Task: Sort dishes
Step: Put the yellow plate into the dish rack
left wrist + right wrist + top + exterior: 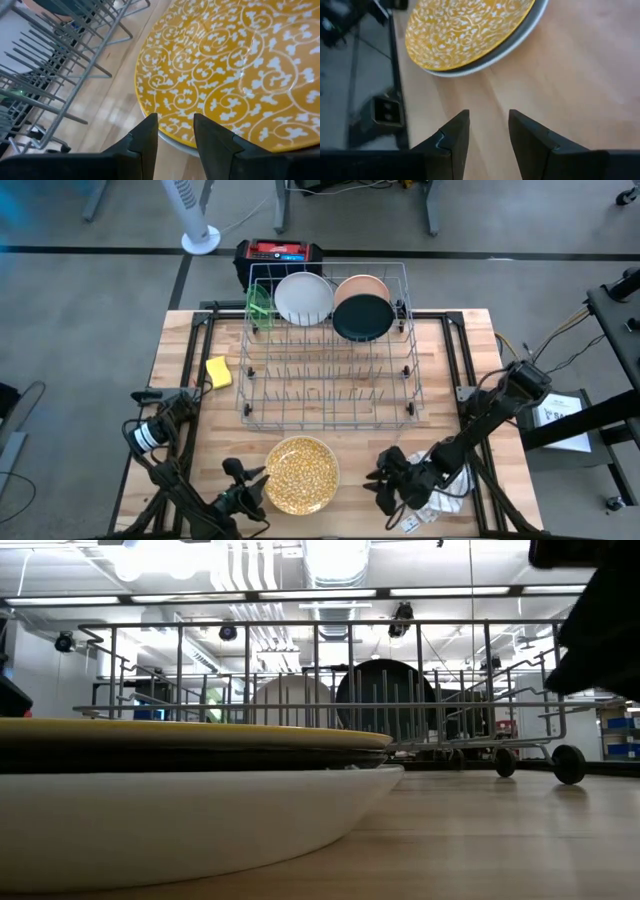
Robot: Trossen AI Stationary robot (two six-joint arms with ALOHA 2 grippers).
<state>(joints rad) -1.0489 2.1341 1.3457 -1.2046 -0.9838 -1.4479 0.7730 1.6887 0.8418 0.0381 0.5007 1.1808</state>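
A stack of plates stands at the table's near edge: a yellow white-patterned plate (300,474) on a dark plate (200,757) on a larger white plate (190,815). My left gripper (252,483) is open at the stack's left rim, and the yellow plate's rim (175,131) shows between its fingertips (175,120). My right gripper (385,483) is open over bare table to the right of the stack (470,30). In the wire rack (330,395), a lime-green dish (258,302), a white plate (303,297), a peach plate (362,284) and a black plate (362,318) stand on edge at the far end. My left gripper's open fingers (147,135) come slanting down at the left rim of the yellow plate, one on each side of a short piece of the rim. I cannot tell whether they touch it. The stack rests flat on the table.
A small yellow sponge (219,372) lies left of the rack. The rack's near rows of tines hold nothing. Bare wood (470,360) lies right of the rack. A crumpled cloth (440,505) lies under the right arm. A red-and-black box (280,255) stands beyond the table's far edge.
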